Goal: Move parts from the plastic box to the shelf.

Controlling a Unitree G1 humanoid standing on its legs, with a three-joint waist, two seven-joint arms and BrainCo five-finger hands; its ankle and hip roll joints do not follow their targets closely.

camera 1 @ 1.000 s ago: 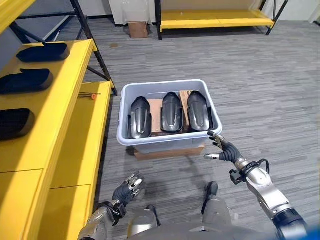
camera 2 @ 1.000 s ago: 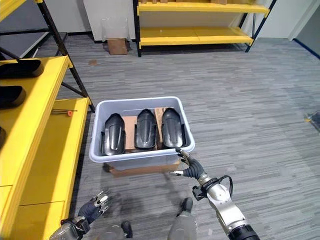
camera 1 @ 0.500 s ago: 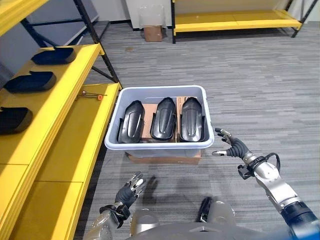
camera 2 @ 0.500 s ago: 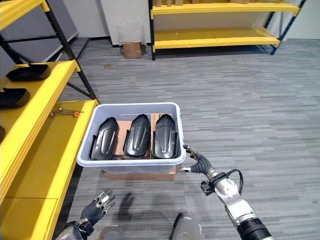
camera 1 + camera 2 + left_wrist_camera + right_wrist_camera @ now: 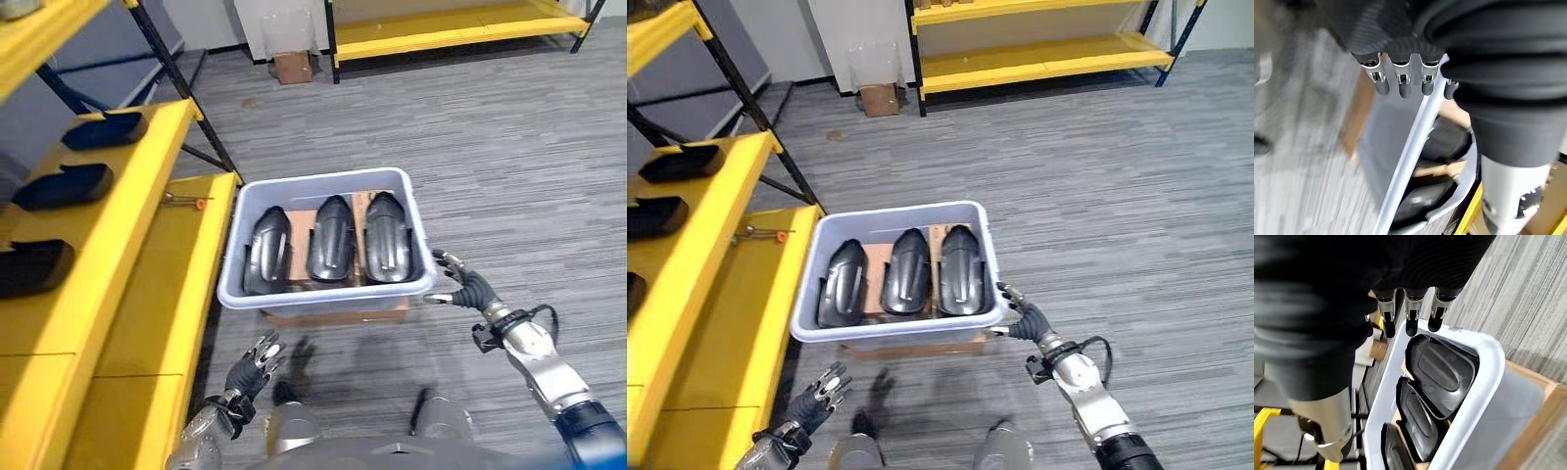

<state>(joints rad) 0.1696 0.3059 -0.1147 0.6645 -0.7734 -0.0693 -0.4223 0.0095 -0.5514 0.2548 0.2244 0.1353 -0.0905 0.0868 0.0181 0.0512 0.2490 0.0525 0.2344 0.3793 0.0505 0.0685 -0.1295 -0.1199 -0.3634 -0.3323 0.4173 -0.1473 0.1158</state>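
Three black parts (image 5: pixel 331 238) lie side by side in the plastic box (image 5: pixel 323 294), beside the yellow shelf (image 5: pixel 147 255). The right hand (image 5: pixel 468 289) waits wide open by the rim, ready to reach in. The left hand (image 5: pixel 253 362) hangs open, empty.

3 parts (image 5: pixel 331 238) lie side by side in the plastic box (image 5: pixel 323 295); the shelf (image 5: pixel 108 245) stands to its left.

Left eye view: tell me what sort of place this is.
Probably a warehouse or factory storeroom. Yellow shelf racking with dark steel frames lines the walls, black moulded parts sit in a grey plastic box on grey carpet, and matching parts already lie on the shelf.
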